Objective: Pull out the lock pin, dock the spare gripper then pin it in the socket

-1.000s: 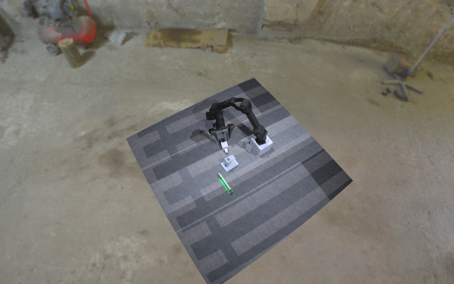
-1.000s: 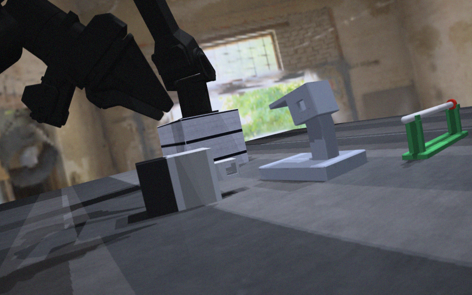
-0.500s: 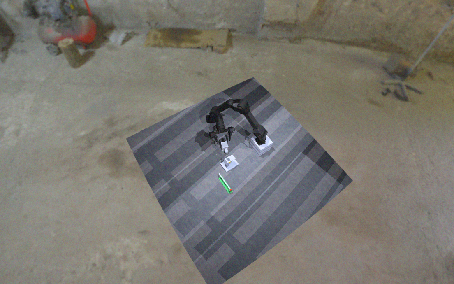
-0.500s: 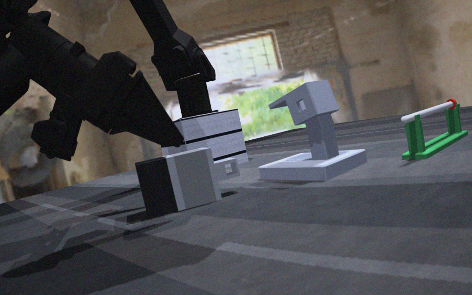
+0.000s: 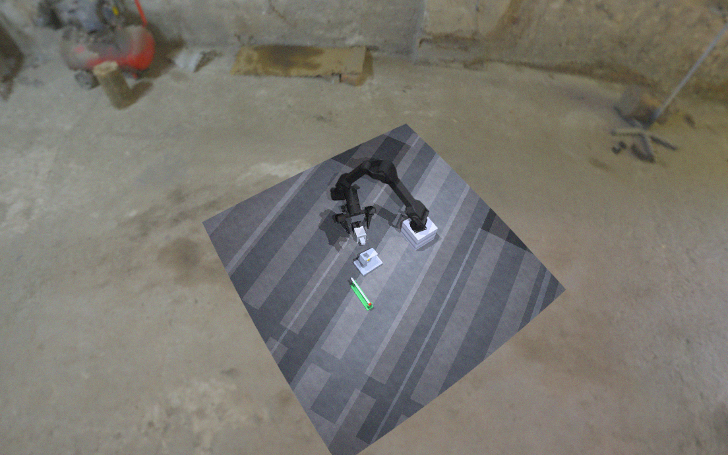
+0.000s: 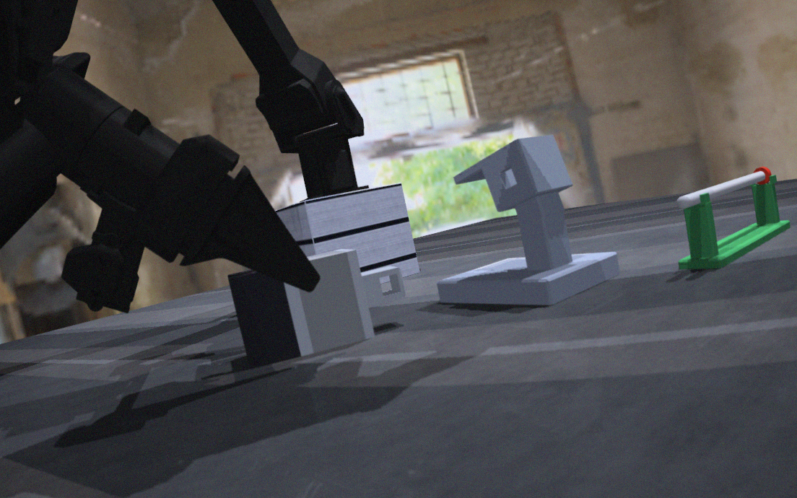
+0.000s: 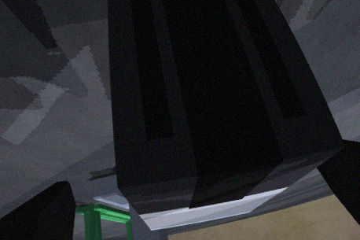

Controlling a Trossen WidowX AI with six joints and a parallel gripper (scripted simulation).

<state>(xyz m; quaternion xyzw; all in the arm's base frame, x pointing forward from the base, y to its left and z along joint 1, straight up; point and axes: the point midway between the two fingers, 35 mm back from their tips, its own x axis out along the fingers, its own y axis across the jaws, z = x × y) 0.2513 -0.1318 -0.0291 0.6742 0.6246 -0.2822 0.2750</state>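
My gripper (image 5: pixel 358 228) (image 7: pixel 199 173) is open, its fingers on either side of the spare gripper (image 5: pixel 360 233) (image 6: pixel 335 303) (image 7: pixel 232 68). In the exterior view the near fingertip overlaps the spare gripper's side; contact cannot be told. The spare gripper stands on the mat, its black end towards my arm and its spigot (image 6: pixel 372 288), with a square hole, towards the mount (image 5: pixel 363 268) (image 6: pixel 588 270). The mount's raised socket (image 6: pixel 541 169) is empty, its side hole open. The white lock pin (image 5: pixel 361 292) (image 6: pixel 723 188) with red head (image 6: pixel 762 175) lies across the green rack (image 6: pixel 742 245) (image 7: pixel 93 221).
The arm's base stands on a silver block (image 5: pixel 421 237) (image 6: pixel 358 213) beside the spare gripper. The mount stands between the spare gripper and the green rack. The striped mat (image 5: pixel 401 361) (image 6: pixel 513 402) lies beneath them all.
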